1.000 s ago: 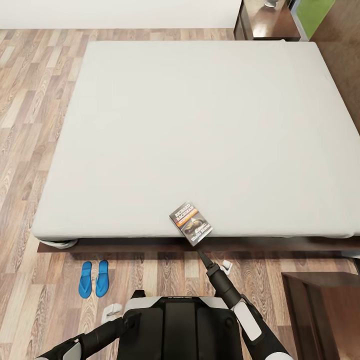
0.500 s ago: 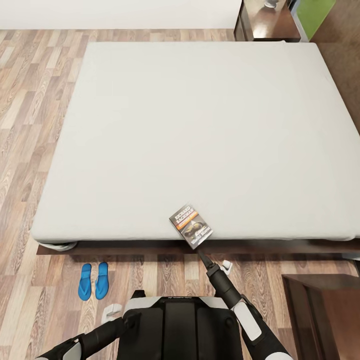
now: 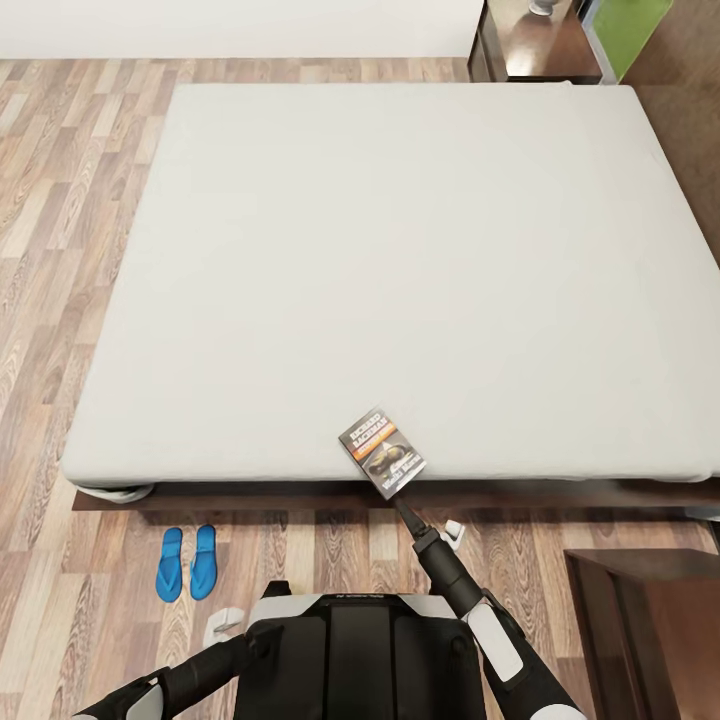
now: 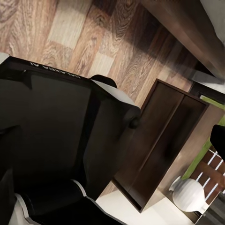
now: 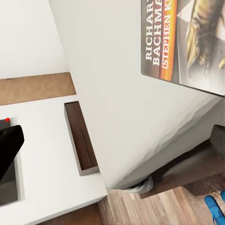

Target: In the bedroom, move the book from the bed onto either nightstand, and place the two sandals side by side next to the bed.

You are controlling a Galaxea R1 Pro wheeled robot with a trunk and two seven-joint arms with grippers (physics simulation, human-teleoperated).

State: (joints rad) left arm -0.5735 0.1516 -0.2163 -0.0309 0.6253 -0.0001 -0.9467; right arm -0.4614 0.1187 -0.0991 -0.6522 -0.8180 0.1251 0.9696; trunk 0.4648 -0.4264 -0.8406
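The thin dark paperback book (image 3: 382, 452) with its orange band lies at the pale grey mattress's (image 3: 400, 260) near edge, long axis slanting away. The right gripper (image 3: 400, 503) points just below it (jaw state indiscernible), far nearer than the left arm.

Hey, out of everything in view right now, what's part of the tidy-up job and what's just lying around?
Part of the job:
- book, at the mattress edge, right end effector at its corner
- bed
- two sandals, side by side on the floor
- near nightstand
- far nightstand

Just there:
- wood floor
- white object on the far nightstand
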